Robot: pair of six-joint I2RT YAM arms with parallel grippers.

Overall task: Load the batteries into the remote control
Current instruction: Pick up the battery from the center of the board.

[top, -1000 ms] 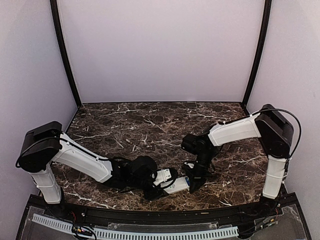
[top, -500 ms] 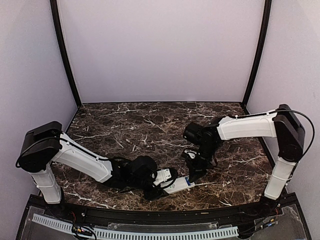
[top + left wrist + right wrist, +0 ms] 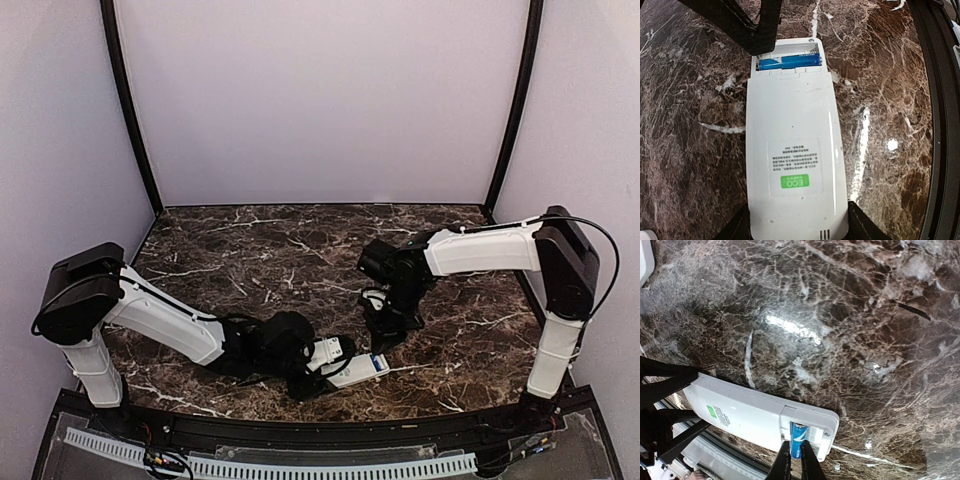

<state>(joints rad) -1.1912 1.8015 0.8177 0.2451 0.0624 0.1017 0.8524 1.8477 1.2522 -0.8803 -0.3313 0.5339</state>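
left hand (image 3: 797, 210) clasps the remote control (image 3: 795, 150) (a blue battery (image 3: 788, 62) lies in it); right hand (image 3: 796, 455) clenched on nothing.

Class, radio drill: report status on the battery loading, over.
Left gripper clamped on remote control. Right gripper shut, empty, near open compartment. One blue battery seated. Nothing blocking.

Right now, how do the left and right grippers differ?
The left gripper clamps the remote by its long sides; the right gripper holds nothing. The left gripper's jaws stand wide around the remote; the right gripper's are nearly together. The left gripper sits low at the table; the right gripper hovers above the battery in the uncovered compartment. Both have dark fingers.
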